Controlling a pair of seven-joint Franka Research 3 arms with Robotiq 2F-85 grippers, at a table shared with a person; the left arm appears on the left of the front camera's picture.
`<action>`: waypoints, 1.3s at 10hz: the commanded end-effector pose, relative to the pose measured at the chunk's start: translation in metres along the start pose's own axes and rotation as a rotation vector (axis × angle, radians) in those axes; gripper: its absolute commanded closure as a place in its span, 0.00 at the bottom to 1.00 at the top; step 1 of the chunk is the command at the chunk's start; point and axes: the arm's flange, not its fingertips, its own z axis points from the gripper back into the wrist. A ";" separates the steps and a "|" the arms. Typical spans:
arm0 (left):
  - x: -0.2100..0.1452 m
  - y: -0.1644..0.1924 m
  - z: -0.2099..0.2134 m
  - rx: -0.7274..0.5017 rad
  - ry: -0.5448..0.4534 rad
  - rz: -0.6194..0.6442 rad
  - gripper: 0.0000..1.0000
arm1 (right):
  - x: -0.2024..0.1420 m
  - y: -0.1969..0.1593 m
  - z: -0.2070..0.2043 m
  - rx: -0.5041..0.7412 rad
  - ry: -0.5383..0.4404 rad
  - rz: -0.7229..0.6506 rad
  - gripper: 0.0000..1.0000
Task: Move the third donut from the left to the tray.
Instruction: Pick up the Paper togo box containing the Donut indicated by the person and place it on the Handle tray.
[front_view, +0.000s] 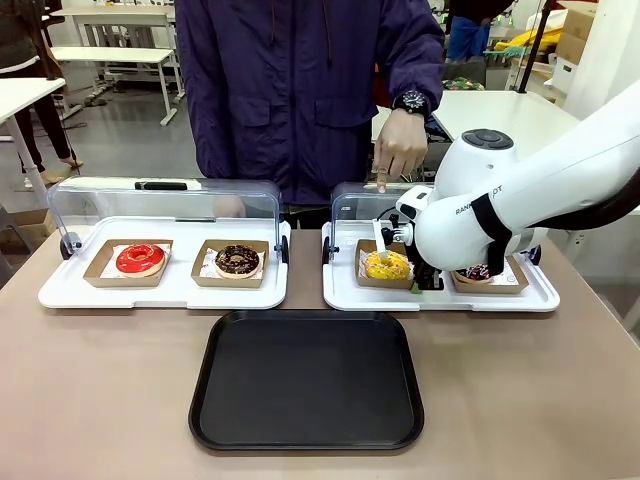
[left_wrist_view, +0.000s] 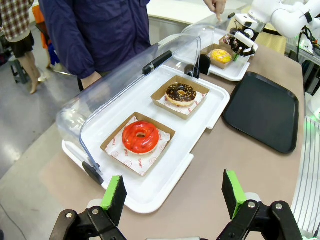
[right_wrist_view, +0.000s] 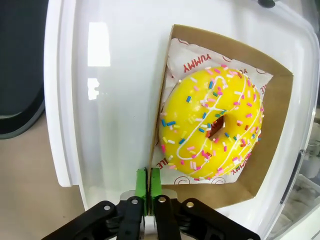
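Observation:
The third donut from the left (front_view: 387, 265) (left_wrist_view: 221, 56) (right_wrist_view: 210, 125) has yellow icing with coloured sprinkles. It lies on white paper in a shallow brown cardboard box (right_wrist_view: 280, 115) on the right white tray (front_view: 440, 297). My right gripper (front_view: 426, 277) (left_wrist_view: 239, 47) (right_wrist_view: 148, 182) is down at the box's near corner, its green pads pressed together on the cardboard wall. The black tray (front_view: 305, 380) (left_wrist_view: 262, 110) (right_wrist_view: 20, 65) lies bare in front of the white trays. Over the table's near left, my left gripper (left_wrist_view: 173, 197) hangs open, with nothing between its fingers.
A person's hand (front_view: 400, 150) rests on the raised clear lid (front_view: 350, 205) of the right white tray. Behind my right arm sits a dark donut (front_view: 478, 272). The left white tray (front_view: 160, 290) holds a red-iced donut (front_view: 140, 259) and a chocolate donut (front_view: 237, 260).

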 end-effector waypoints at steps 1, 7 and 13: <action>0.001 -0.001 0.001 -0.007 -0.003 -0.009 0.00 | 0.002 -0.002 0.001 0.008 0.020 -0.014 1.00; 0.001 -0.001 0.001 -0.007 -0.003 -0.009 0.00 | -0.002 -0.002 0.001 -0.003 0.000 -0.005 1.00; 0.001 -0.001 0.001 -0.007 -0.003 -0.009 0.00 | -0.007 0.026 0.046 -0.142 -0.044 -0.051 0.98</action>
